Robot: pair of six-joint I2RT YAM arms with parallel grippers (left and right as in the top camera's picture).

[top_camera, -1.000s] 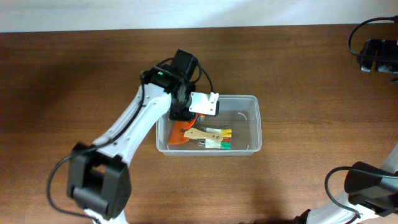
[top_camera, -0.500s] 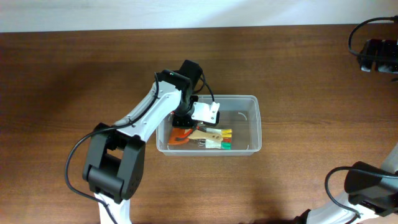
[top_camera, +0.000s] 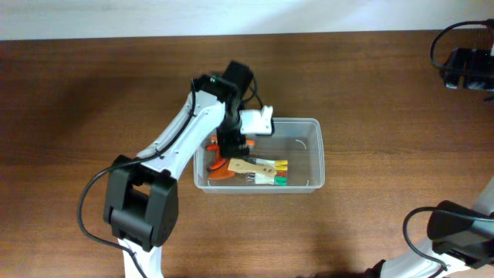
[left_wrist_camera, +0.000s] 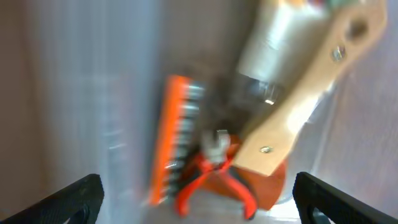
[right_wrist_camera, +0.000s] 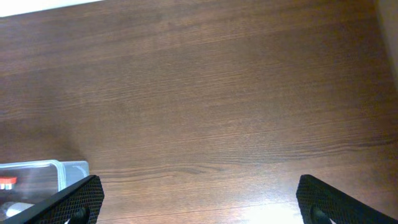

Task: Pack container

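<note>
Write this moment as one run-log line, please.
task: pack container | left gripper: open, above tools in container | right gripper: open, over table | contents seen: orange pliers, wooden-handled tool

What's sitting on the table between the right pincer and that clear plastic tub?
Nothing: in the right wrist view, only bare wooden table stretches between the right pincer and the container.

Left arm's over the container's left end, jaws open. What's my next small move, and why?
Probably raise the left gripper straight up, clear of the container rim. Its jaws stand wide apart, holding nothing, and the orange pliers, orange bit holder and wooden-handled tool already lie inside it below; moving sideways first could catch the wall.
</note>
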